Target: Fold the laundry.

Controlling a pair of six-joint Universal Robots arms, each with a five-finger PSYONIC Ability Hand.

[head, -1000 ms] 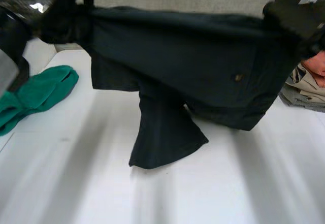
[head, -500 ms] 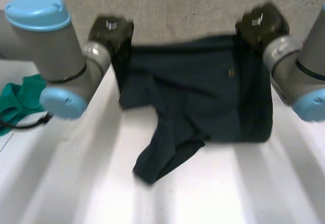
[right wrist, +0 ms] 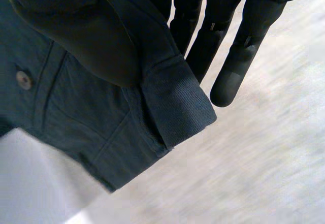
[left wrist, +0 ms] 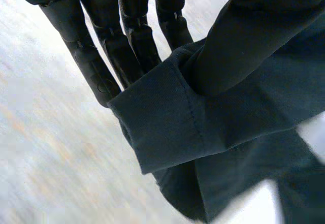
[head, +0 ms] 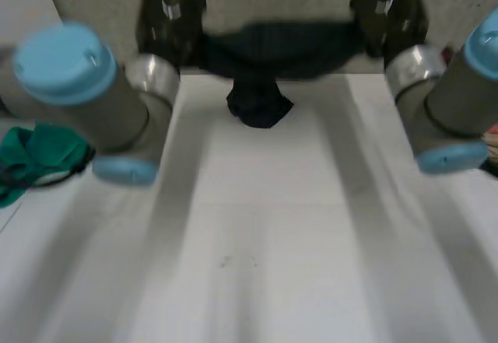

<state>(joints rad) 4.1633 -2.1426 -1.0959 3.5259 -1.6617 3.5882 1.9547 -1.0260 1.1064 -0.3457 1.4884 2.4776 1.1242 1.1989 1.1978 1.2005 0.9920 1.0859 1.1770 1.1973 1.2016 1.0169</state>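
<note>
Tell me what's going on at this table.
The robot's left hand and right hand each pinch one end of a dark navy cotton garment between thumb and fingers, holding it stretched by the far edge of the white table. A loose part hangs down toward the tabletop. A crumpled green cloth lies off to the robot's left.

No legible text, label, brand, number or sign. Head view: the white mark (head: 169,8) on the left hand (head: 167,32) and the one on the right hand (head: 387,24) are too blurred to read. Any marking on the garment (right wrist: 91,107) button (right wrist: 23,80) cannot be made out.
</note>
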